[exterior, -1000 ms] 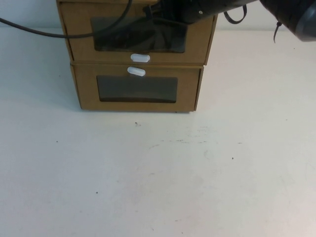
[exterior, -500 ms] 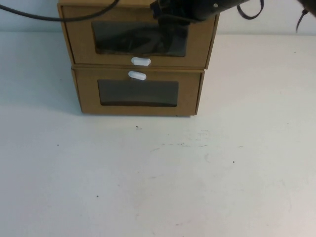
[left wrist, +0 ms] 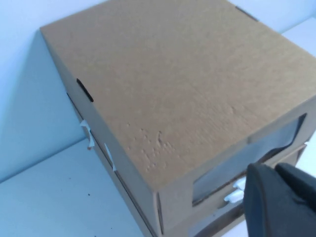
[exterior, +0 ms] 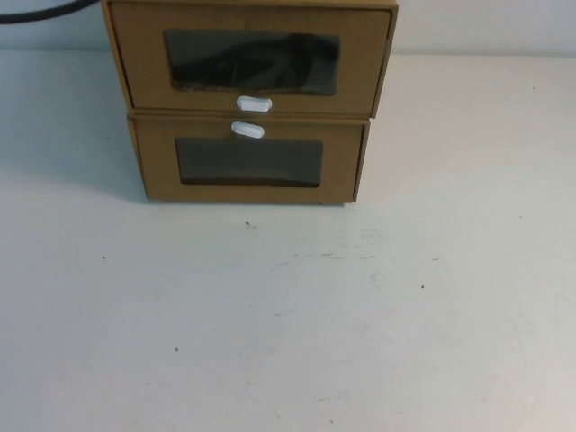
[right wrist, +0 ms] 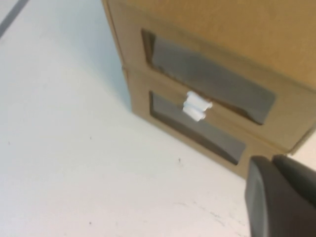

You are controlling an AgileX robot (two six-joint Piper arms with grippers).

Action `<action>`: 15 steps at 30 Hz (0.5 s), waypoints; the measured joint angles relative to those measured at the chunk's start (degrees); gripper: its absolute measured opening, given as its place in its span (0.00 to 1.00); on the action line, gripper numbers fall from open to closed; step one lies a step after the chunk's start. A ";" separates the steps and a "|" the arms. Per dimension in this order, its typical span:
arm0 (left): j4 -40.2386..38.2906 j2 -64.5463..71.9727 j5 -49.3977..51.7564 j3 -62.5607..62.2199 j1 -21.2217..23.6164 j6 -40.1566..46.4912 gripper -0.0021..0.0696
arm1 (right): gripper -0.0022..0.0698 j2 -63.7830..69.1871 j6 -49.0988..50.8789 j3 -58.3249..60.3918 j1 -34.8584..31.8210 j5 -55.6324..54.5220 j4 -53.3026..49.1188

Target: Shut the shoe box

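Note:
The shoe box [exterior: 252, 54] is the upper of two stacked brown cardboard boxes at the table's far edge. It has a dark window and a white pull tab [exterior: 255, 103] just below it, and its drawer front sits about flush with its sleeve. Neither gripper shows in the high view. In the left wrist view, my left gripper [left wrist: 274, 170] is shut and empty, above and in front of the box's front corner [left wrist: 173, 197]. In the right wrist view, my right gripper [right wrist: 272, 160] is shut and empty, off the box front [right wrist: 212, 74], over the table.
The twin cardboard box [exterior: 248, 166] lies under the shoe box, with its white tab [exterior: 248, 130] above its window. A black cable [exterior: 45, 11] crosses the far left corner. The white table [exterior: 288, 315] spreads out in front of the boxes.
The dark arm that reached over the upper box's right side has pulled back out of the high view. The cable has shifted up and left. The boxes stand where they were.

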 joint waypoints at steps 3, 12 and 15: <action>-0.12 -7.51 -4.18 9.40 0.00 0.34 0.02 | 0.01 -5.57 1.42 2.01 -0.08 0.07 -1.16; -6.96 -37.52 -24.89 49.20 0.00 6.63 0.02 | 0.01 -30.81 4.63 26.52 -0.08 0.27 -6.29; -9.53 -47.55 -29.73 61.43 0.00 8.69 0.02 | 0.01 -40.31 6.68 39.18 -0.08 -2.34 -7.71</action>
